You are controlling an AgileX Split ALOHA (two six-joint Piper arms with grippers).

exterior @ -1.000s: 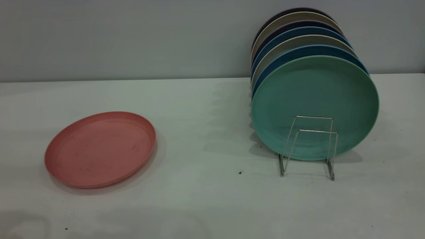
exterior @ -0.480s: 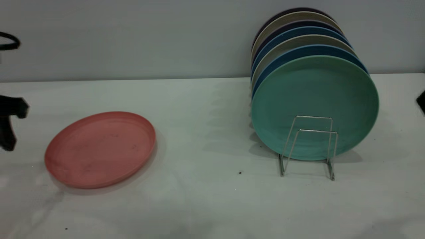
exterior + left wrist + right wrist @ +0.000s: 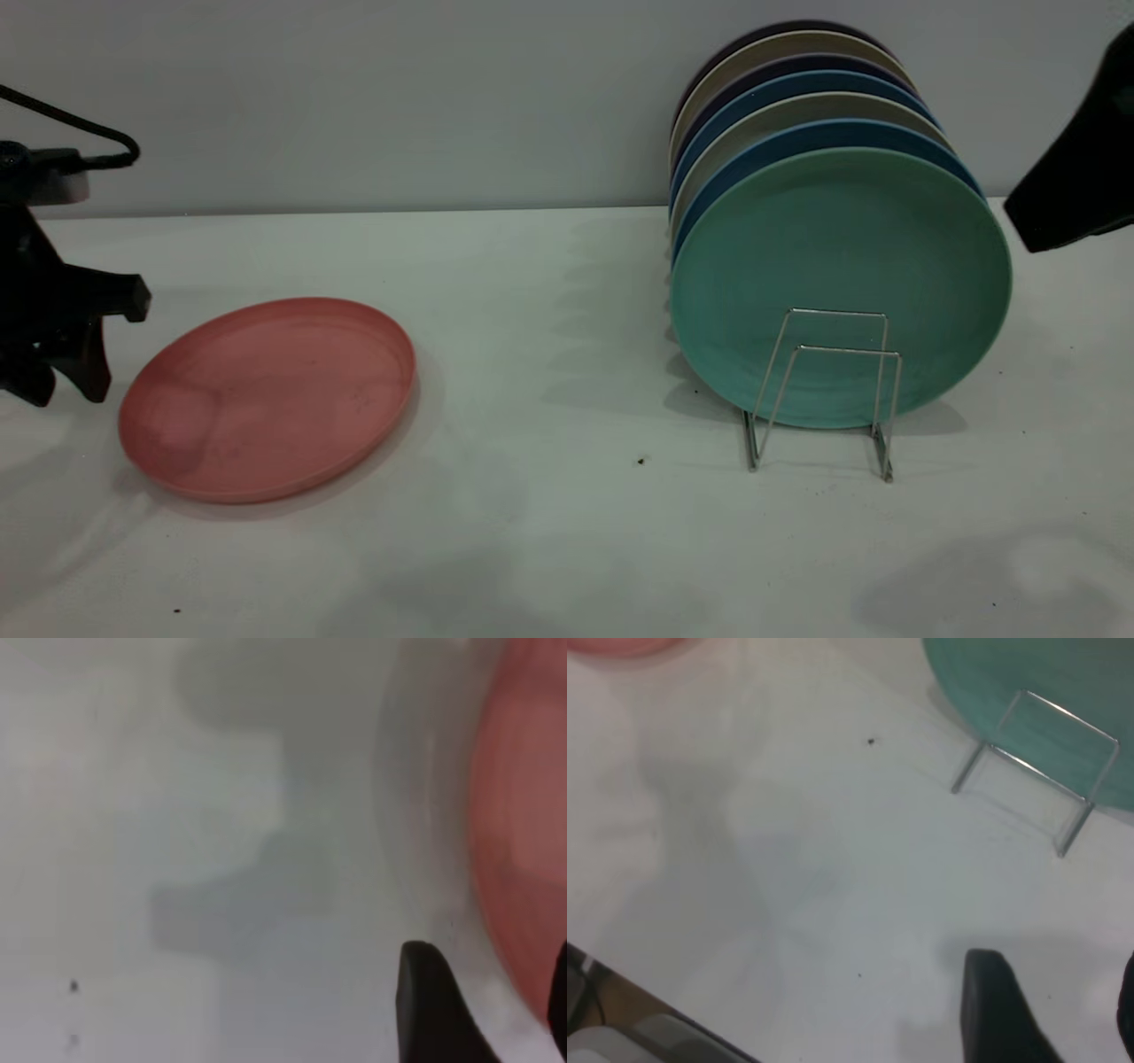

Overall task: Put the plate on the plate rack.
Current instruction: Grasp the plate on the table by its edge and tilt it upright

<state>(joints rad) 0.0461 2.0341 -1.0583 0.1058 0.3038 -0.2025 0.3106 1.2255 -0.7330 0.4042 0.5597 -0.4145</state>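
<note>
The plate (image 3: 267, 398) is lying flat on the table (image 3: 549, 532), front left. The plate rack (image 3: 824, 390) is standing well apart to the right, front loops bare, teal plate (image 3: 840, 266) leaning behind them. Left gripper (image 3: 58, 377) is hovering beside the plate's left edge, fingers parted, gripping nothing. Right gripper (image 3: 1050, 1019) is hanging above the table near the rack, fingers spread, holding nothing.

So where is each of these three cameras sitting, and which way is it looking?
Exterior view: low across the table, facing the pink plate and plate rack; left pincer at left edge, right arm at right edge.
Left wrist view: on the left arm, looking down at the plate's rim; fingertips show.
Right wrist view: on the right arm, looking down at the rack; fingertip shows.
Shared: the pink plate appears in all three.
</note>
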